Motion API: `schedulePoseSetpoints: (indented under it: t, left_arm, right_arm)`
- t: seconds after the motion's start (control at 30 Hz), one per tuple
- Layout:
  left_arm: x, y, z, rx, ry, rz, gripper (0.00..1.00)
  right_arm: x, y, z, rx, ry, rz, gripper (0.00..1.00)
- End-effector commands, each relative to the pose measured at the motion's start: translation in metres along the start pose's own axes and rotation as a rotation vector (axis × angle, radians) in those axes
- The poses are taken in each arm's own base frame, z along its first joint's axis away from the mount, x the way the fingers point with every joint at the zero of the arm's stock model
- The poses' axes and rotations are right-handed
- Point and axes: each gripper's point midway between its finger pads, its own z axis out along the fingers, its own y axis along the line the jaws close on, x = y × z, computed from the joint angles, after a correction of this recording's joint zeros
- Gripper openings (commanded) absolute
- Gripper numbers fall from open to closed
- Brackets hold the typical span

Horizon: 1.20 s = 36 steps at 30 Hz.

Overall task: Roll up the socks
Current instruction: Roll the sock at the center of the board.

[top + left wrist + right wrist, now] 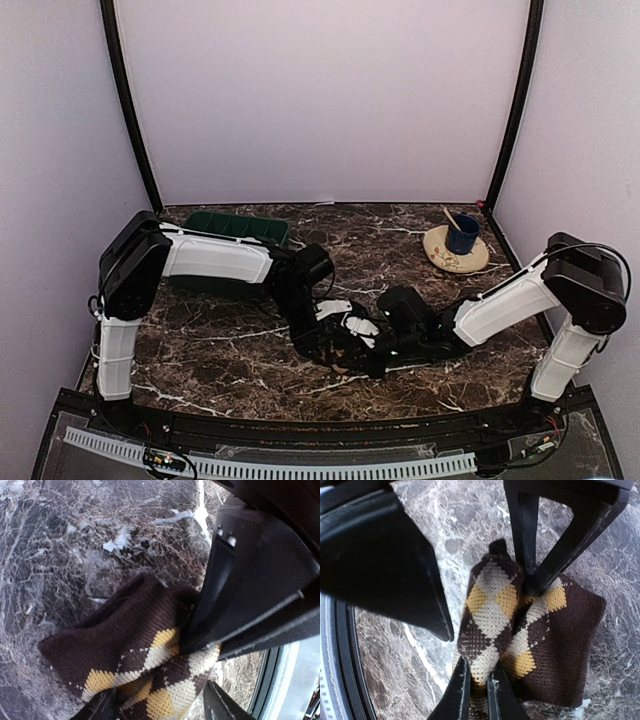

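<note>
the checkered sock [495, 610] sits bunched near the middle of the marble table [200, 350], a touch toward 6 o'clock in the top view, and both arms crowd over it. it's folded on itself, with the dark cuff end flat on the stone and the diamond part humped up. that looks like a roll being started or tightened. the plain tan sock? i can't pick it out from here.

the right gripper [477, 690] comes in from 3 o'clock with its fingers pressed almost together, pinching a ridge of the diamond fabric. my read is that it's anchoring the fold so it can't spring open. the left gripper [160, 707] reaches in from 10 o'clock, its fingers spread wide and straddling the hump, gripping nothing. whether its pads brush the cloth, i can't tell.

further out, a green tray [235, 228] waits at 11 o'clock and a blue cup [462, 235] on a plate [440, 262] at 2 o'clock, both well apart from the action.
</note>
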Motion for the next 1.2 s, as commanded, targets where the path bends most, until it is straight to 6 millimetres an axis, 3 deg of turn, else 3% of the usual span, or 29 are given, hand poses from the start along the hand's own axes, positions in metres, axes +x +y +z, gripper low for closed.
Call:
schedulePoseSetpoints:
  t: [0.0,0.23,0.83,1.17]
  left_arm:
    - [0.141,0.067,0.054,-0.221,0.495,-0.197,0.63]
    - [0.144,0.068,0.058,-0.194,0.500,-0.220,0.63]
    - [0.144,0.069,0.054,-0.153,0.472,-0.268,0.63]
    - [0.126,0.063,0.040,-0.093,0.357,-0.297,0.63]
  right_arm:
    - [0.000,-0.001,-0.003,0.015,0.035,-0.030,0.00]
    - [-0.012,-0.001,-0.017,0.041,-0.024,-0.023,0.00]
    - [-0.001,-0.001,-0.027,0.067,-0.036,0.001,0.00]
    - [0.007,-0.002,-0.025,0.067,-0.020,0.014,0.00]
